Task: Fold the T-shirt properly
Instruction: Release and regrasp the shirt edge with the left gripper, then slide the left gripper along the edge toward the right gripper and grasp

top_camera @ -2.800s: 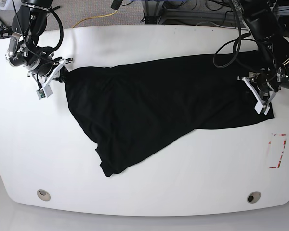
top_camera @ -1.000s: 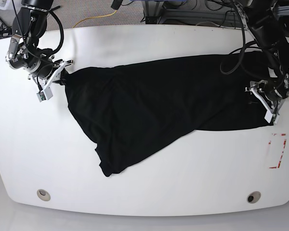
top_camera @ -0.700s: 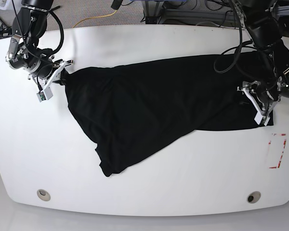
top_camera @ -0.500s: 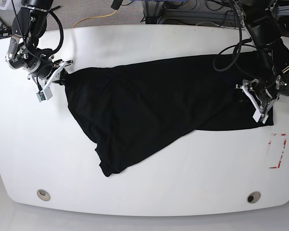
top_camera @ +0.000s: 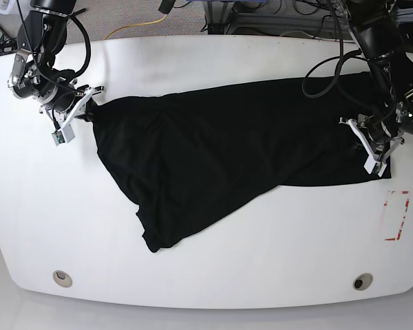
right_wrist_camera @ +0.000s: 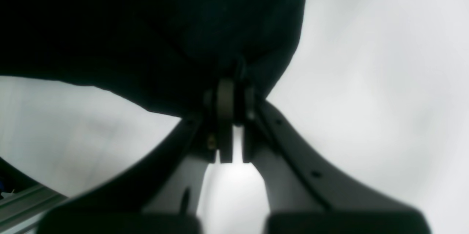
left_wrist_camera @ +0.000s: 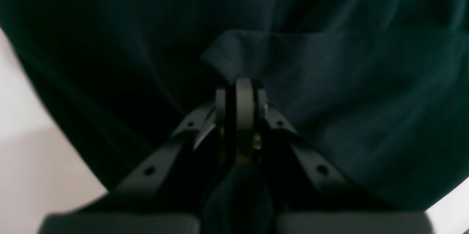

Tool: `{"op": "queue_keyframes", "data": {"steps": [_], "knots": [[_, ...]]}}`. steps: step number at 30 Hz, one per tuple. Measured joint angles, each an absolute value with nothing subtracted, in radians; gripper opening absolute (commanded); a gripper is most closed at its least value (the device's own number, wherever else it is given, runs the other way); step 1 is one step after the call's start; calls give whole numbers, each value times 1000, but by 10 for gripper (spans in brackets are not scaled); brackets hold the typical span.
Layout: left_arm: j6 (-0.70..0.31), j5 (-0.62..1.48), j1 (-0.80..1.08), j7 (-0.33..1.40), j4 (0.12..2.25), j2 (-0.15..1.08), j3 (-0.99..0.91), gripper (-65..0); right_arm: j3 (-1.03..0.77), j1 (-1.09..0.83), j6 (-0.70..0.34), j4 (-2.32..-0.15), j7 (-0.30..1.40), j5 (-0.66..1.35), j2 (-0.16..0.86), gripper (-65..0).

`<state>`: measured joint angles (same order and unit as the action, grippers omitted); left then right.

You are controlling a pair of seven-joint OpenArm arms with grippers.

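Two grippers, one garment, and both have a hold on it. The T-shirt (top_camera: 220, 151) lies spread across the white table (top_camera: 206, 275), plain black side up, stretched in a long band from the far left corner toward the right edge, with a loose tail of cloth drooping down toward the near side at centre-left.

Over on the base view's left, the right gripper (top_camera: 89, 110) is pinched tight on the shirt's corner; its wrist camera shows the fingers (right_wrist_camera: 225, 95) pressed together with dark fabric gathered just above them and bare tabletop behind.

On the other side, the left gripper (top_camera: 369, 141) sits at the shirt's right end, just above the lower hem. From its wrist view the fingers (left_wrist_camera: 244, 98) are closed on a raised fold of cloth (left_wrist_camera: 234, 54), though the picture is dim and soft, so how much fabric sits between them is hard to say.

Near the right edge, a red-outlined marker (top_camera: 397, 215) lies on the table, apart from the shirt.
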<state>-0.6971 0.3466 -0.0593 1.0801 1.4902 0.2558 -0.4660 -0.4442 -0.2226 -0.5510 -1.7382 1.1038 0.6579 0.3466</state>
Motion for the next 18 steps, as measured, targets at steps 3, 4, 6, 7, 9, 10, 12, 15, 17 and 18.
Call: {"op": "queue_keyframes", "data": {"steps": [3, 4, 6, 7, 9, 10, 12, 15, 17, 18], "knots": [[-697, 345, -43, 1084, 1544, 256, -466, -650, -444, -223, -551, -1738, 1104, 658, 347, -650], [-697, 342, -37, 1085, 1558, 256, -466, -650, -444, -223, -551, -1738, 1104, 658, 346, -650], [-697, 346, -27, 1084, 1592, 255, -466, -650, -444, -222, -551, -1738, 1104, 657, 341, -650], [-697, 345, -23, 1084, 1606, 255, -466, -650, -444, -221, -551, -1738, 1103, 656, 338, -650], [-698, 345, -16, 1086, 1627, 255, -466, -650, -443, -221, -551, -1738, 1104, 659, 333, -650], [-697, 348, -10, 1088, 1644, 255, -465, -650, -443, -220, -551, -1738, 1104, 658, 331, -650], [-698, 351, 9, 1087, 1683, 256, -463, -650, -443, -221, -551, -1738, 1104, 659, 330, -650], [-697, 352, 47, 1092, 1740, 255, -463, -650, -443, -221, -551, -1738, 1104, 659, 330, -650], [-697, 353, 76, 1090, 1770, 255, -463, -650, -443, -220, -551, -1738, 1104, 655, 330, -650], [-697, 353, 89, 1092, 1778, 254, -463, -650, -443, -221, -551, -1738, 1105, 657, 330, -650]]}}
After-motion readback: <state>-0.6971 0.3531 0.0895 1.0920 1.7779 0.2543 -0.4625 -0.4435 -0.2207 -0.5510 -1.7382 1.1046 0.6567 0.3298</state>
